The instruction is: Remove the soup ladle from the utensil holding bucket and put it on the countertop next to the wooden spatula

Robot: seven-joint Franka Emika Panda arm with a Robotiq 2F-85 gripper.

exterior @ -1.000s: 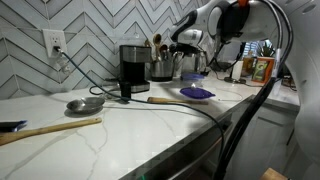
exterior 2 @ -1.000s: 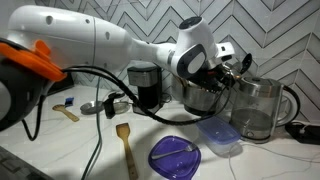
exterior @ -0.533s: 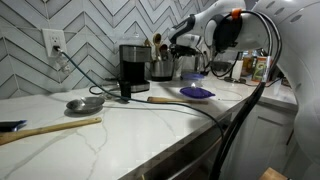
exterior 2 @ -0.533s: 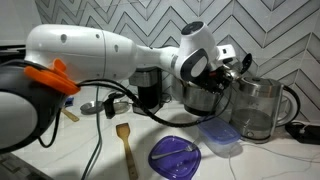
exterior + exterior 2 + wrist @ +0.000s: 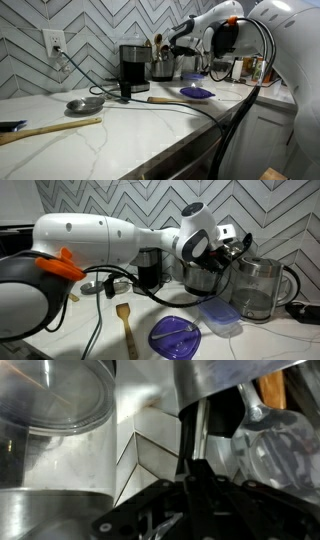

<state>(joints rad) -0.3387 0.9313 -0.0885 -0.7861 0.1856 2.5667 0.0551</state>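
The utensil holding bucket [image 5: 160,68] [image 5: 204,277] is a steel pot by the tiled wall, next to a black appliance. My gripper [image 5: 171,47] [image 5: 238,247] hangs over its rim. In the wrist view the gripper [image 5: 190,466] is shut on a thin metal handle [image 5: 188,430] that I take for the soup ladle's. A shiny utensil head [image 5: 265,432] lies just to the right of it. The wooden spatula [image 5: 166,99] [image 5: 124,319] lies flat on the white countertop [image 5: 130,135], in front of the bucket.
A purple lid [image 5: 176,334] and a blue container [image 5: 218,315] lie near the spatula. A glass pitcher [image 5: 258,288] stands beside the bucket. Farther along the counter are a small round metal pan [image 5: 85,103] and a long wooden stick [image 5: 50,128]. Black cables cross the counter.
The jaws have closed from wide open onto the thin handle. The arm has shifted slightly toward the bucket.
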